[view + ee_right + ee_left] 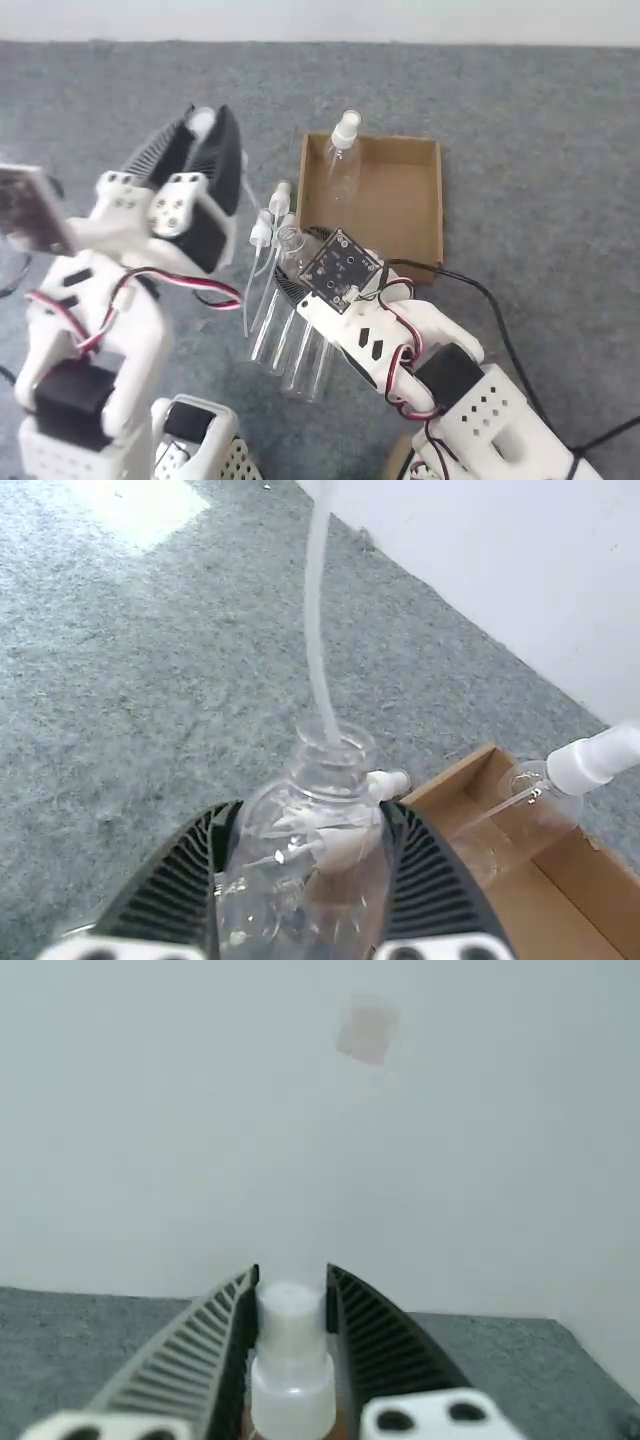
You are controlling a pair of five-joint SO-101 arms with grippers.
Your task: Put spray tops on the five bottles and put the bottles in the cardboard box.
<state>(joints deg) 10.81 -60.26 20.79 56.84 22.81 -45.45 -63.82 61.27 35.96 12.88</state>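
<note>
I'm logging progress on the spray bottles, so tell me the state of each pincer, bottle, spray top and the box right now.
held bottle: uncapped
spray top: unseated, its tube in the held bottle's neck
left pincer: shut on spray top
right pincer: shut on held bottle
cardboard box: open, one bottle inside
boxed bottle: capped, lying inside
table bottles: lying outside the box

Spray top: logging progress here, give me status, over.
Left gripper shut on spray top, raised. Right gripper shut on open bottle, tube inside neck, top not seated. One capped bottle in cardboard box.
</note>
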